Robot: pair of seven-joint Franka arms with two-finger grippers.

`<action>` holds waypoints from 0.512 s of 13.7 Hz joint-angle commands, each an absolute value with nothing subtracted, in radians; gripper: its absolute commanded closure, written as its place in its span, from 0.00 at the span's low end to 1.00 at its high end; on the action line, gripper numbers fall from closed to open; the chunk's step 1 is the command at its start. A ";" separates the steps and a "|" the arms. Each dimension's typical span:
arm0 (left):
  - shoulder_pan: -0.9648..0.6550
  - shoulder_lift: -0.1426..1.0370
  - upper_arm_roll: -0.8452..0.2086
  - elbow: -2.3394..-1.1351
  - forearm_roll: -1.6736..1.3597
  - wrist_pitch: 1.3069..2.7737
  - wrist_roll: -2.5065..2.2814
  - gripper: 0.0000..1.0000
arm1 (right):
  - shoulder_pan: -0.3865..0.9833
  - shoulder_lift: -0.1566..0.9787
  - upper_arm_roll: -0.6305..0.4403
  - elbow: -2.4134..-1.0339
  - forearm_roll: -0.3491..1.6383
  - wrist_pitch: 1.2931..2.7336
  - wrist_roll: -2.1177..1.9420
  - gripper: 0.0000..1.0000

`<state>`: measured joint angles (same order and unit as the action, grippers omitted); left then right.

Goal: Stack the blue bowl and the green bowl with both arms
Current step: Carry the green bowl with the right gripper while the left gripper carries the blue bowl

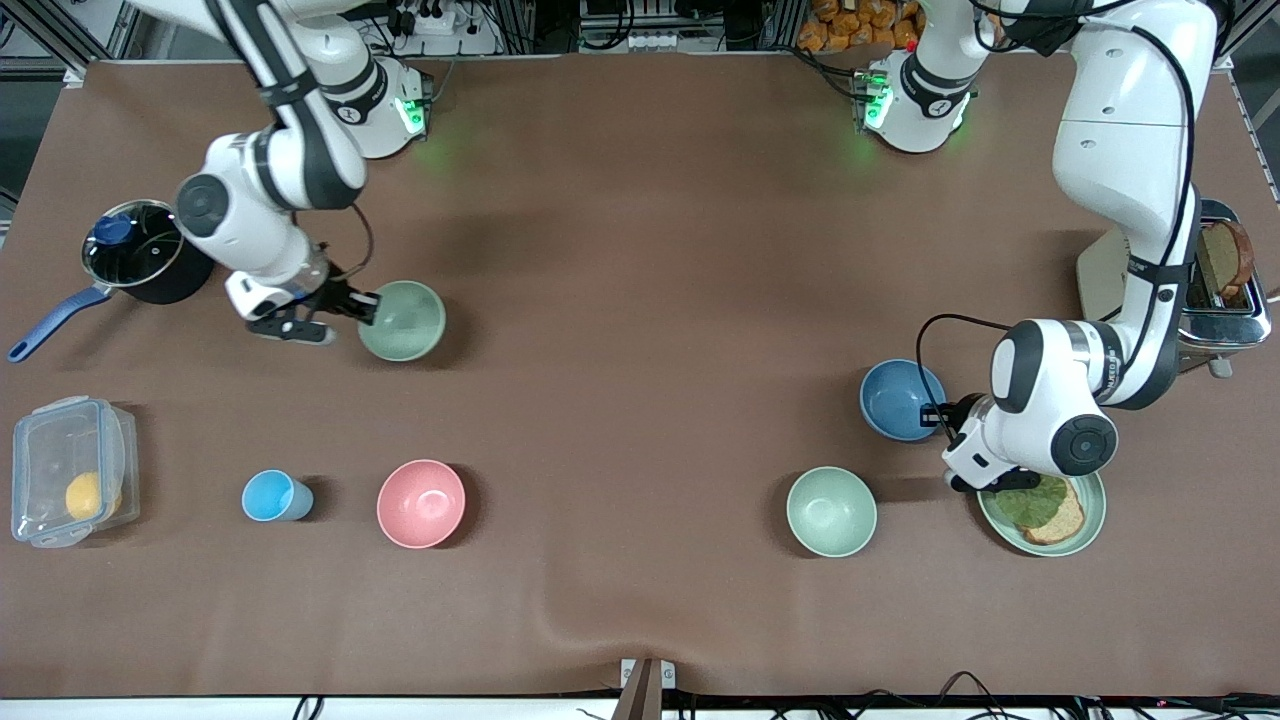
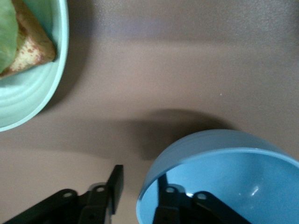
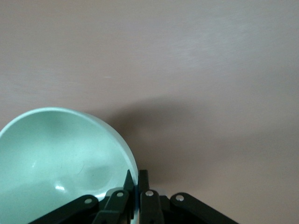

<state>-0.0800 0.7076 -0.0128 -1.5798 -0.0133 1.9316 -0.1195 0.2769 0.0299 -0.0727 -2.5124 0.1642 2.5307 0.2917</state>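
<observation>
We list the right gripper (image 1: 368,306) clenched on the round sage-green matte bowl (image 1: 402,320) upper left, left gripper (image 1: 938,415) straddling, not yet pinching, the round medium-blue matte bowl (image 1: 901,399) centre right; we advise firm rim grips before lifting.

Front view: high, facing robots, whole counter (image 1: 640,300). Wrist views: close, looking down. Shared: blue bowl (image 1: 897,398) rim, green bowl (image 1: 404,320) rim.

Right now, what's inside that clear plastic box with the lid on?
Inside the clear plastic box, near the right arm's end of the table, sits one round yellow-orange thing, perhaps a fruit. The rest looks empty. The cloudy lid blurs it, so what exactly it is cannot be told.
</observation>
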 commanded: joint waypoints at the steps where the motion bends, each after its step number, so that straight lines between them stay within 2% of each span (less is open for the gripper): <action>1: -0.084 0.706 -0.014 -1.586 -0.003 1.947 -0.143 0.97 | 0.421 0.032 -0.081 -2.462 0.183 2.526 0.519 1.00; 2: -0.087 0.706 -0.014 -1.586 -0.002 1.945 -0.143 1.00 | 0.457 0.046 -0.081 -2.444 0.184 2.531 0.584 1.00; 7: -0.087 0.672 -0.015 -1.574 0.008 1.944 -0.141 1.00 | 0.639 0.150 -0.081 -2.329 0.184 2.580 0.886 1.00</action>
<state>-0.0844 0.6963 -0.0178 -1.5733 -0.0120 1.9276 -0.1194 0.5762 0.0771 -0.0721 -2.3928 0.1709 2.5526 0.7837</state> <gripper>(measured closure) 0.916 0.947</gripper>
